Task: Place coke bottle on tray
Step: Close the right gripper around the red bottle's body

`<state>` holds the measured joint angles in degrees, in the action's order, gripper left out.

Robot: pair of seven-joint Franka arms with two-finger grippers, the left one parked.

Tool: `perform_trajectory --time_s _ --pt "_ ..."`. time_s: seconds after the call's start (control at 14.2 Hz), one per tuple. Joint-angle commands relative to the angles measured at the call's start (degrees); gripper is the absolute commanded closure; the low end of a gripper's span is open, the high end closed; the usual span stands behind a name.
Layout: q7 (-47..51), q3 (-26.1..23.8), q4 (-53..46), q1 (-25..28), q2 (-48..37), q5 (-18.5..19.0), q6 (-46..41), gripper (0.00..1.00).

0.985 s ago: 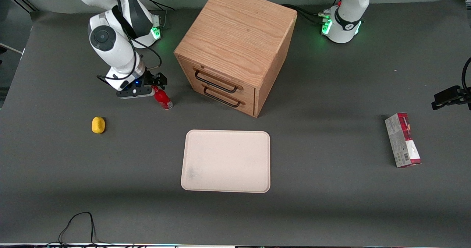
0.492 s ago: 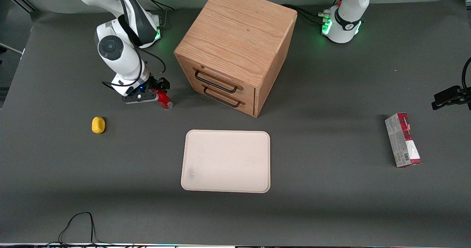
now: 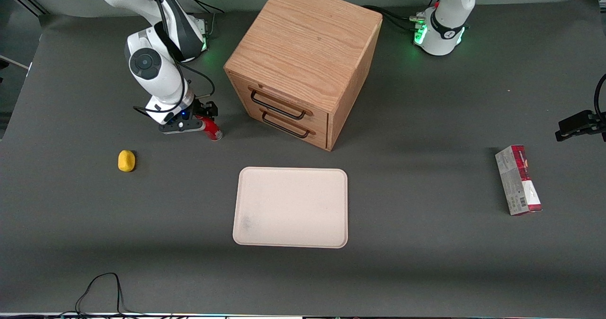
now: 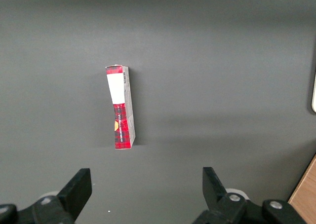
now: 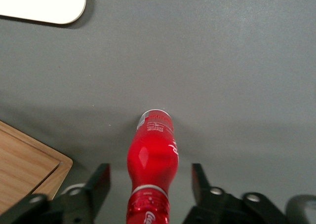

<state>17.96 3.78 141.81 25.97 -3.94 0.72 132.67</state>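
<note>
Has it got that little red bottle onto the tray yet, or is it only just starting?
Only starting. Done: the claw has reached the coke bottle, which stands on the table near the wooden cabinet. In hand: its open fingers straddle the bottle without gripping it. Left: closing, lifting and carrying it to the tray, which holds nothing.

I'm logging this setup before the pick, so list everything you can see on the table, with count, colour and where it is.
coke bottle: one, red, standing on the table between the gripper's open fingers, farther from the front camera than the tray.
tray: one, cream, mid-table, in front of the cabinet.
cabinet: one, wooden, two drawers with black handles.
yellow object: one, toward the working arm's end.
carton: one, red and grey, toward the parked arm's end.
cable: one, black, at the table edge nearest the camera.
gripper: one, black, straddling the bottle's neck.
</note>
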Motion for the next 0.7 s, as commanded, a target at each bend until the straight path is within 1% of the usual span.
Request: perform_trajectory --time_s 0.0,0.07,0.21,0.42,0.63 --pt "-0.21 0.35 -0.12 0.22 -0.19 0.86 -0.30 0.82" --pt "-0.21 0.35 -0.30 0.22 -0.45 0.86 -0.92 0.87" --pt "-0.12 0.43 -1.52 0.22 -0.97 0.77 -2.93 0.94" --pt "-0.47 0.44 -6.70 0.22 -1.76 0.77 -10.12 0.94" --pt "-0.91 0.44 -16.17 0.13 -3.08 0.77 -23.20 0.94"
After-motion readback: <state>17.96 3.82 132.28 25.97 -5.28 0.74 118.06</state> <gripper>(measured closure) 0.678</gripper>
